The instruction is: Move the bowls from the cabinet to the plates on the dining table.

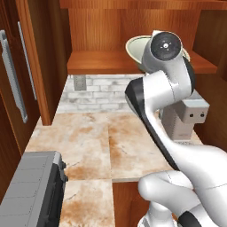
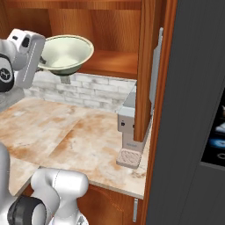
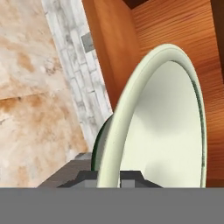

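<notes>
One bowl (image 2: 66, 53), cream inside with a dark green band on its outside, is pinched at its rim between my fingers; my gripper (image 3: 109, 177) is clenched on that rim, one dark tip on each side of the thin wall. The bowl hangs in front of the open cabinet (image 2: 110, 26), clear of the wooden shelf (image 2: 112, 63), a little tilted, with nothing in it. From my hand's camera its pale hollow faces sideways, with the green band just showing behind the lip.

In the left base camera the same bowl (image 1: 135, 48) peeks out behind my wrist, level with the shelf (image 1: 95, 62). The part of the shelf I can see carries nothing. A cabinet door (image 1: 20, 75) with long silver bar handles stands swung open on the left.

Below the cabinet runs a marbled beige-and-orange counter (image 1: 84, 142) in seamed slabs, backed by white brick (image 1: 95, 93) with a small grey wall plate (image 1: 80, 83) set in it. A grey coffee machine (image 2: 132, 127) stands on the counter near the right-hand edge, partly behind another open cabinet door (image 2: 149, 66), with a drip grid at its foot. A grey ribbed appliance (image 1: 33, 190) sits at the near left corner of the counter. A tall dark panel (image 2: 193, 110) stands to the right.
</notes>
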Robot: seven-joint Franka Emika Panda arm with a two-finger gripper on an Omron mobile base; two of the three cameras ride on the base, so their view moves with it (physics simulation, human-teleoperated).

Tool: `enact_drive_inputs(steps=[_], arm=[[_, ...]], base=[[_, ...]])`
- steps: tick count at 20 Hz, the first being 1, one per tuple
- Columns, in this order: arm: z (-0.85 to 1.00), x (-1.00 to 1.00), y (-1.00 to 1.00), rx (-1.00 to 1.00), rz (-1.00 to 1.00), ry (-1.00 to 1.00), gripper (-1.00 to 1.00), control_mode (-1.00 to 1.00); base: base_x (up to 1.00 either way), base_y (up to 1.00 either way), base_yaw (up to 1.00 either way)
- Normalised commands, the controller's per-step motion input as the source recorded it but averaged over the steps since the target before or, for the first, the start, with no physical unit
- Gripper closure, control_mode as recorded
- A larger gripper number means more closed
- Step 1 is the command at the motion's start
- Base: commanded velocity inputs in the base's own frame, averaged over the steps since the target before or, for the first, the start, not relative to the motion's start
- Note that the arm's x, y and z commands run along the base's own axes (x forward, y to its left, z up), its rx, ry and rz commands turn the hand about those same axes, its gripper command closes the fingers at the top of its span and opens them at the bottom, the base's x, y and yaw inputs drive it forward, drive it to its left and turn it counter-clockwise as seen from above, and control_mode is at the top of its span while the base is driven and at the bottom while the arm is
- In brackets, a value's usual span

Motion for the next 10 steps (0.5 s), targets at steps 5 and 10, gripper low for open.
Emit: enact_drive_inputs(steps=[5,10], arm=[[0.02,-0.4,-0.19,0.0,0.06,0.08,1.0,-1.0],[0.0,-0.34,-0.28,0.0,0.05,0.04,1.0,-1.0]], base=[[0.0,0.0,0.0],[0.0,0.0,0.0]])
